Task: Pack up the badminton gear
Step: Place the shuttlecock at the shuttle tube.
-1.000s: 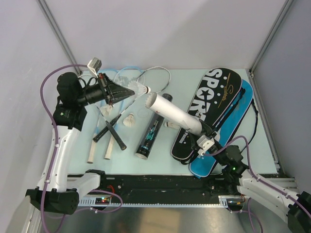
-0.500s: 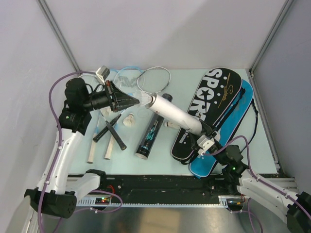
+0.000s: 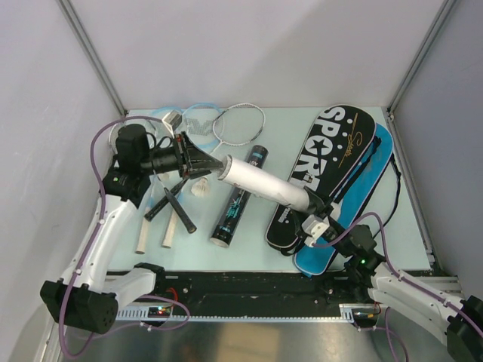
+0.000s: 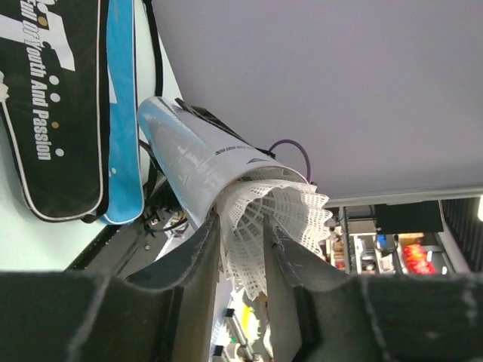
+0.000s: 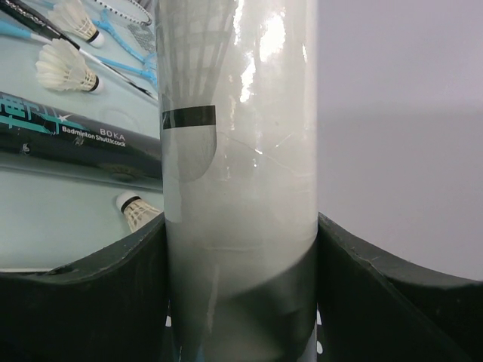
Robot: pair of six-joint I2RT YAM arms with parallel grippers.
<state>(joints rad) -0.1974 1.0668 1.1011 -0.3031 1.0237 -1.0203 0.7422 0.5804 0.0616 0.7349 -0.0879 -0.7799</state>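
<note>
Left gripper (image 3: 202, 163) nearly closed but opening, letting go of shuttlecock's feather skirt. Over last 1 s it has moved right; gap to white tube (image 3: 264, 183) mouth gone, nose inside, skirt at rim. Loose shuttlecock (image 3: 200, 188) and black tube (image 3: 235, 205) lie below. Right gripper (image 3: 318, 216) clamps tube's lower end, slanted over bags (image 3: 332, 158). Likely insertion half done.

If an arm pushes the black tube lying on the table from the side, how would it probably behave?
The black tube is a long cylinder lying on its side on the flat table, so a sideways push would probably roll it. Its surface looks rather glossy in the right wrist view, so jaws may slip on it.
</note>
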